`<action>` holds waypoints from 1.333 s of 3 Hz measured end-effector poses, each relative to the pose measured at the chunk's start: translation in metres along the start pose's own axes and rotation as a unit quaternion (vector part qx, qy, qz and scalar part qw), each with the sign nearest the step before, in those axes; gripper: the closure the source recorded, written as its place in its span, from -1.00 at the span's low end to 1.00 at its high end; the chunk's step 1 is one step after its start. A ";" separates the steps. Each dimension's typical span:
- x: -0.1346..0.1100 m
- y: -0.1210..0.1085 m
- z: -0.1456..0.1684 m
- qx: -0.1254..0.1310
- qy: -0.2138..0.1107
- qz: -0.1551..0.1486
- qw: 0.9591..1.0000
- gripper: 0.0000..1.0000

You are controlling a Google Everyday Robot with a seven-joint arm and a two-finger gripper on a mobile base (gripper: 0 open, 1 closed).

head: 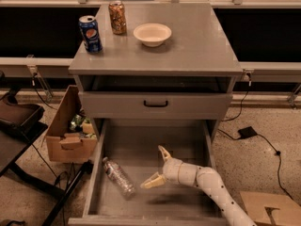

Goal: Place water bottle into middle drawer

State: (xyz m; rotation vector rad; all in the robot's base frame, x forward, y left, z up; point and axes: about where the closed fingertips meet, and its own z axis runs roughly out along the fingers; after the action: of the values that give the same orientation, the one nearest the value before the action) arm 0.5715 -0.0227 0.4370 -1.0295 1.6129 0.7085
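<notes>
Middle drawer stands pulled open. Water bottle lies on its side on the drawer floor, near the wall at picture left. Its long axis runs diagonally, cap toward the back. Gripper is inside the drawer, just beside the bottle's base end, spread wide, holding nothing and apart from the bottle.

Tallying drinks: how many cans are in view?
2: Pepsi can left on the cabinet top, gold-brown can behind it. Tool open in the middle drawer. Cardboard box may hide more.
</notes>
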 end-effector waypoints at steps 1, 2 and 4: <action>-0.002 0.000 0.000 -0.001 0.003 0.000 1.000 -1.00; -0.026 0.000 0.005 -0.018 0.048 0.000 0.999 -1.00; -0.183 -0.041 -0.059 0.002 0.071 0.037 0.997 -1.00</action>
State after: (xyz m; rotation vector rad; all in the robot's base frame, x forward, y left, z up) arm 0.5969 -0.0419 0.6307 -1.0409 1.7831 0.6938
